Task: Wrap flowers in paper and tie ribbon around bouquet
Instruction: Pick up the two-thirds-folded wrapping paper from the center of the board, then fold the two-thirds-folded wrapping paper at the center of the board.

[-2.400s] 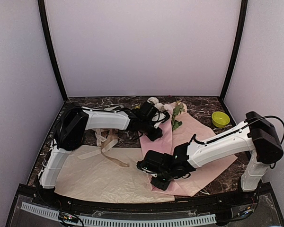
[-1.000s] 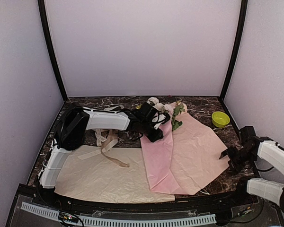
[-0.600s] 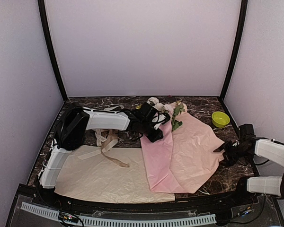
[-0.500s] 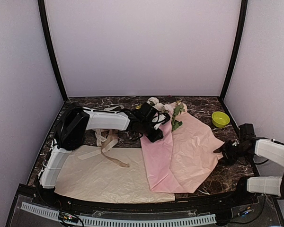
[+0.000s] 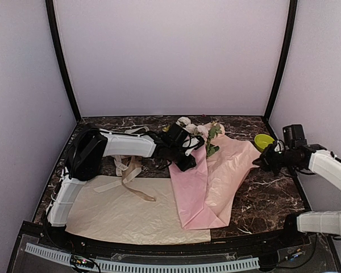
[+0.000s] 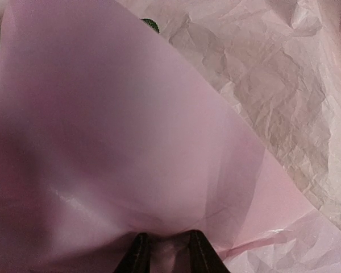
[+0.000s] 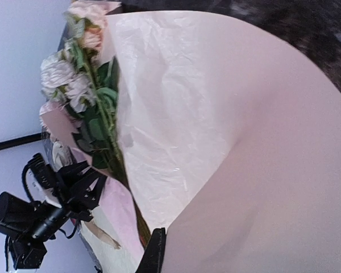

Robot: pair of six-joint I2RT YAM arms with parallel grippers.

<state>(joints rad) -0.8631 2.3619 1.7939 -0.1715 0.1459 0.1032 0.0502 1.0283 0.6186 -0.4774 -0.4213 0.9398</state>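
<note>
yellow bowl point(image 5: 262, 140), cream sheet point(image 5: 119, 211) on marble table point(image 5: 267, 193).

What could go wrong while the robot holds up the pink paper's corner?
The thin paper is pinched by both the right end effector and the left end effector; pulling apart could tear it. The flowers lie on it and might shift as it folds. The yellow bowl sits close to the right end effector and could get bumped.
</note>
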